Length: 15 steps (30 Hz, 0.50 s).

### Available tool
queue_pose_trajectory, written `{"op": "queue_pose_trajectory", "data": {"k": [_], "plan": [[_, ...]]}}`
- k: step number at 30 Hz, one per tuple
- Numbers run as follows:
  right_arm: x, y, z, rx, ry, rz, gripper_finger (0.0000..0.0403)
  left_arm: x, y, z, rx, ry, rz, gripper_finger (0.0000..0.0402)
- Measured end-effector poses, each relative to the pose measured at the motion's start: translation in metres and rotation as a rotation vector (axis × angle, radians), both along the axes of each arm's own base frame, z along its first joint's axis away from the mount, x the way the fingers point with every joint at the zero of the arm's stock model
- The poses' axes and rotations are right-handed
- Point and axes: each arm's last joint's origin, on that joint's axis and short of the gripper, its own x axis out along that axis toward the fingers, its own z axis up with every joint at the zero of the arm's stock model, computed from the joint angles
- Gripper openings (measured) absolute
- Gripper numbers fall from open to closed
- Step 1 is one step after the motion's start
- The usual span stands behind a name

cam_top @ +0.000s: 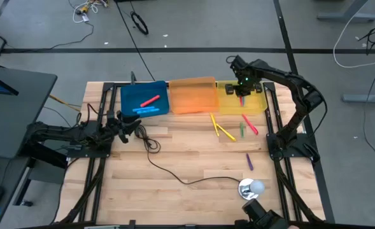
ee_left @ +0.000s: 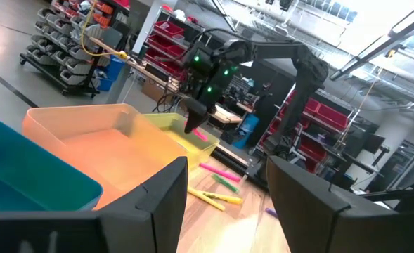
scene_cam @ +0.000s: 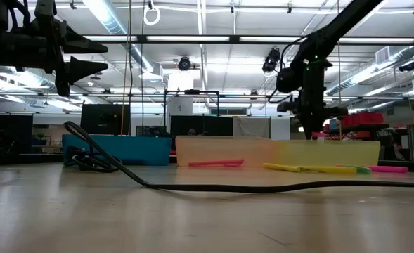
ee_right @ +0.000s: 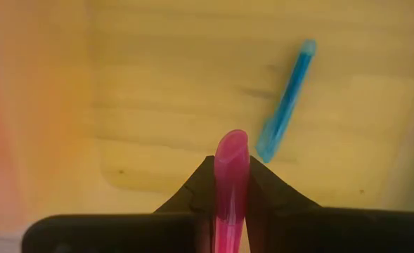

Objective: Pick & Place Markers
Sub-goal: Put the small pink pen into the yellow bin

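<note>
Blue marker (ee_right: 285,102) in yellow tray (ee_right: 178,63)

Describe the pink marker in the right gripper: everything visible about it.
The pink marker is a slim, glossy, translucent plastic stick with a rounded tip. The right gripper has its jaws shut on it, the tip poking out past them. It hangs above the yellow tray, pointing down at the tray floor where a blue marker lies. Only the jaws touch it.
</note>
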Motion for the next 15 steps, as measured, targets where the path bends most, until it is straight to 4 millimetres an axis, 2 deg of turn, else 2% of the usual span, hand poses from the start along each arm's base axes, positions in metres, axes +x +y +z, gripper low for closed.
{"op": "queue_pose_trajectory", "data": {"k": [9,15], "plan": [[0.009,-0.003,-0.038,0.025,0.021,0.004,0.0034,0.000,0.000,0.000,0.000,0.000,0.000,0.0200],[0.010,-0.006,-0.053,0.056,0.045,0.007,0.0035,0.000,0.000,0.000,0.000,0.000,0.000,0.0200]]}}
